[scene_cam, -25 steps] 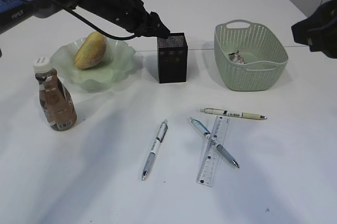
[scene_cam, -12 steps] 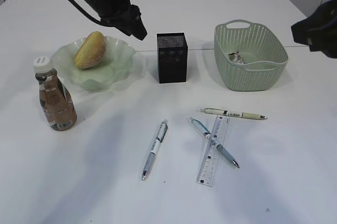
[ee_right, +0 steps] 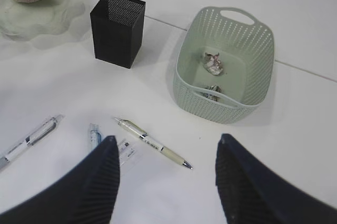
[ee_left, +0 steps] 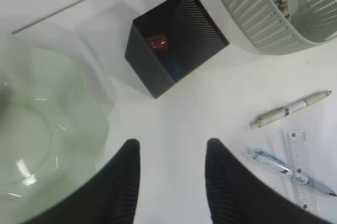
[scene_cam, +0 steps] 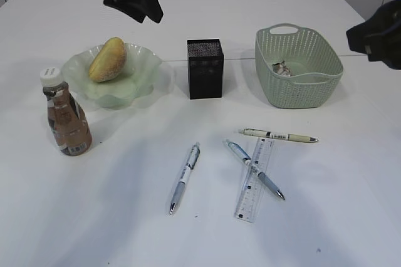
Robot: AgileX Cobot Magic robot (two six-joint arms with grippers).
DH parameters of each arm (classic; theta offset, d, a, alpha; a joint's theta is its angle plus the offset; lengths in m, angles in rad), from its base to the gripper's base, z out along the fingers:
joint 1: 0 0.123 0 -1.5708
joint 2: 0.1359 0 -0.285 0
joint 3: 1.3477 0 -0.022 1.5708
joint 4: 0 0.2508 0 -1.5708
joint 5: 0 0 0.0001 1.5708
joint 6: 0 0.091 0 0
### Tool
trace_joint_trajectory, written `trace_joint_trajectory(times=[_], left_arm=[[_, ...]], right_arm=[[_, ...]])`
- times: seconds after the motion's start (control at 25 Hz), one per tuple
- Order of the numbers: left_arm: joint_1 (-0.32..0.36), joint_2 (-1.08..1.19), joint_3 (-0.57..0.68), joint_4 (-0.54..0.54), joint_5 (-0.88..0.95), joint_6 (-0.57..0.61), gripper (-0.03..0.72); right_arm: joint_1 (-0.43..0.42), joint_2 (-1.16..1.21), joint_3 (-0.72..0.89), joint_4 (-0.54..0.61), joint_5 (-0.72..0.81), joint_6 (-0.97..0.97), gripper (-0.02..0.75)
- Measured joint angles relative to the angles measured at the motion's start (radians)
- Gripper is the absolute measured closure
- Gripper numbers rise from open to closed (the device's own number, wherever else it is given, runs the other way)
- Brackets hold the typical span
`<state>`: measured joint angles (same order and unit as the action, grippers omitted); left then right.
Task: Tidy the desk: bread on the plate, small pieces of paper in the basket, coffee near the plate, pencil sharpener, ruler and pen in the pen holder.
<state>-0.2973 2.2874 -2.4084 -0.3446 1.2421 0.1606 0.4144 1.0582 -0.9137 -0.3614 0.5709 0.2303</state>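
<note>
The bread [scene_cam: 107, 59] is seen on the plate [scene_cam: 139, 80], the coffee [scene_cam: 66, 120] stands just beside that plate, and crumpled paper pieces [ee_right: 213, 62] are lying in the basket [scene_cam: 326, 79]. Inside the pen holder [scene_cam: 205, 69] a small red object [ee_left: 157, 42] is visible at the bottom — probably the pencil sharpener, though this cannot be told for sure. What seems to be left are three pens and the ruler [scene_cam: 255, 179], all flat on the counter [scene_cam: 113, 217] in front of the holder. The white pen [scene_cam: 184, 178] lies alone, the beige pen [scene_cam: 279, 135] lies near the top end of the ruler, and the blue pen [scene_cam: 254, 169] lies across the ruler. The left gripper [ee_left: 171, 182] is raised high above the plate and holder, its fingers apart with nothing between them; the right gripper [ee_right: 166, 182] is also held up with its fingers spread wide and empty. For the next step a pen should be picked first — the white one is free on all sides, so it is judged the easiest. It should be gripped near one end, across its body, then turned upright over the holder's opening before it is released. The ruler is thin and flat, and the blue pen should be removed from it first.
</note>
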Motion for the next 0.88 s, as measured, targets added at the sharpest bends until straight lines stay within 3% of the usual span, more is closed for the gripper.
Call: trace_joint_trajectory(times=[0.16, 0.4, 0.88], left_arm=[[-0.034, -0.068, 0.054, 0.015, 0.000, -0.007, 0.405], [-0.101, -0.210, 0.254, 0.139, 0.002, -0.022, 0.405], [-0.111, -0.521, 0.648, 0.205, 0.002, -0.046, 0.414]], right_arm=[[0.000, 0.002, 0.000, 0.000, 0.002, 0.000, 0.279], [0.000, 0.031, 0.000, 0.000, 0.036, 0.000, 0.279], [0.000, 0.079, 0.000, -0.011, 0.052, 0.002, 0.279]])
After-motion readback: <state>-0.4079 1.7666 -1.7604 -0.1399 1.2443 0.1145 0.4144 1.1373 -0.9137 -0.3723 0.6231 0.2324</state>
